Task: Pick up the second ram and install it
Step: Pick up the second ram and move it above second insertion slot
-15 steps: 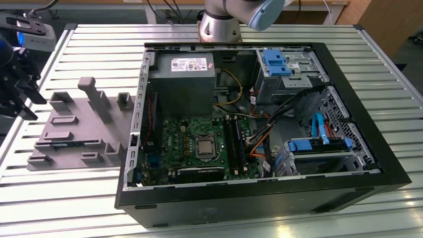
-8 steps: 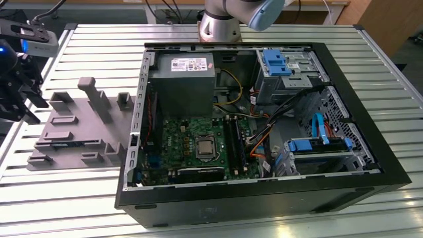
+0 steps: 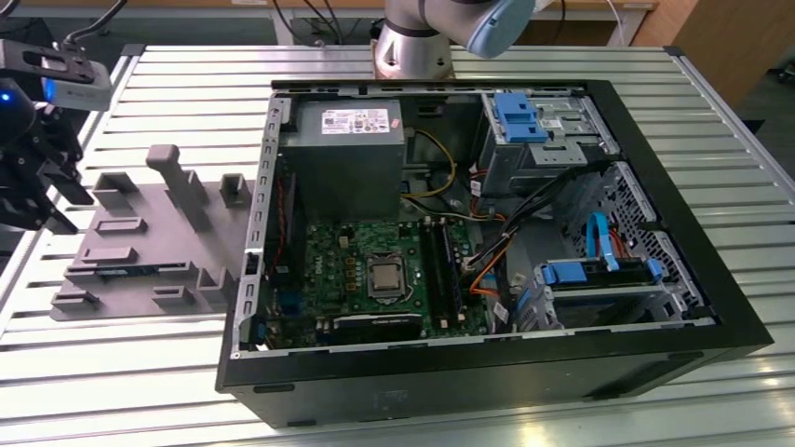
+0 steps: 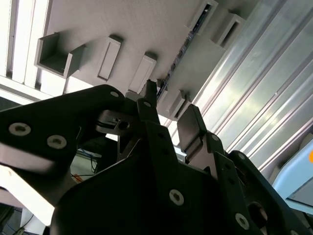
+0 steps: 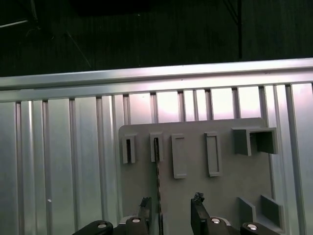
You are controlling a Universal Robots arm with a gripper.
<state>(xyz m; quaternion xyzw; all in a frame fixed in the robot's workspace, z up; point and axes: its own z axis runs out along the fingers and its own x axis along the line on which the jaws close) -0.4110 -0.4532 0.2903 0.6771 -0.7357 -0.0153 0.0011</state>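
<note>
The second ram (image 5: 157, 176) stands on edge in a slot of the grey fixture plate (image 5: 225, 186), showing as a thin dark strip. My gripper (image 5: 171, 201) hovers over the plate, open, and the strip runs into the gap close to one fingertip (image 5: 145, 202). In the second wrist view the ram (image 4: 182, 51) leads toward the black fingers (image 4: 188, 122), and the gripper (image 4: 168, 105) holds nothing. In the exterior view my gripper (image 3: 62, 209) hangs at the left end of the fixture plate (image 3: 149, 223), where the ram (image 3: 125, 271) is a dark sliver.
An open black computer case (image 3: 497, 372) lies at the table's middle, with the green motherboard (image 3: 360, 270) and its long black memory slots (image 3: 441, 265) inside. Grey blocks (image 3: 174, 182) rise from the fixture plate. The arm's base (image 3: 416, 47) stands behind the case.
</note>
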